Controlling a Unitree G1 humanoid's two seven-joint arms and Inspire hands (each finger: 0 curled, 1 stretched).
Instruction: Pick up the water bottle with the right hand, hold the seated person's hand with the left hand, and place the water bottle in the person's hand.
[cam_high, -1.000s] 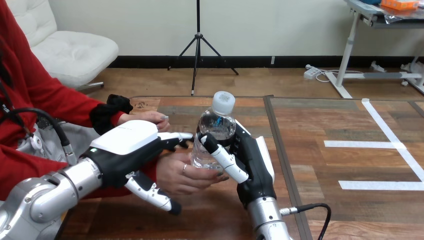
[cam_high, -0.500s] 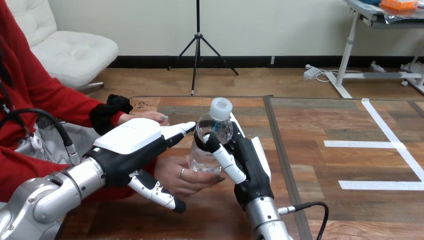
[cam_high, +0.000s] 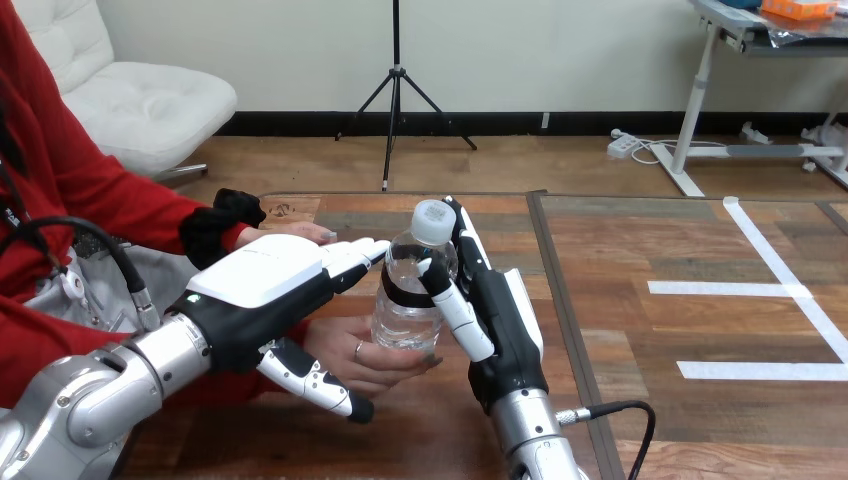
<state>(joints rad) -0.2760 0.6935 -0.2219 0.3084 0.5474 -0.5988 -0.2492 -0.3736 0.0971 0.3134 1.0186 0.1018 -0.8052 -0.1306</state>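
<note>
Water bottle (cam_high: 408, 300) near upright, base in person's hand (cam_high: 372, 358); right hand (cam_high: 505, 320) just right of it, fingers (cam_high: 468, 240) straight behind, thumb across front; left hand (cam_high: 265, 285) open above person's hand

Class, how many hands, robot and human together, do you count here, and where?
4. Left hand above the person's palm-up hand under the bottle; right hand against the bottle's right side; the person's other hand behind the left hand.
</note>
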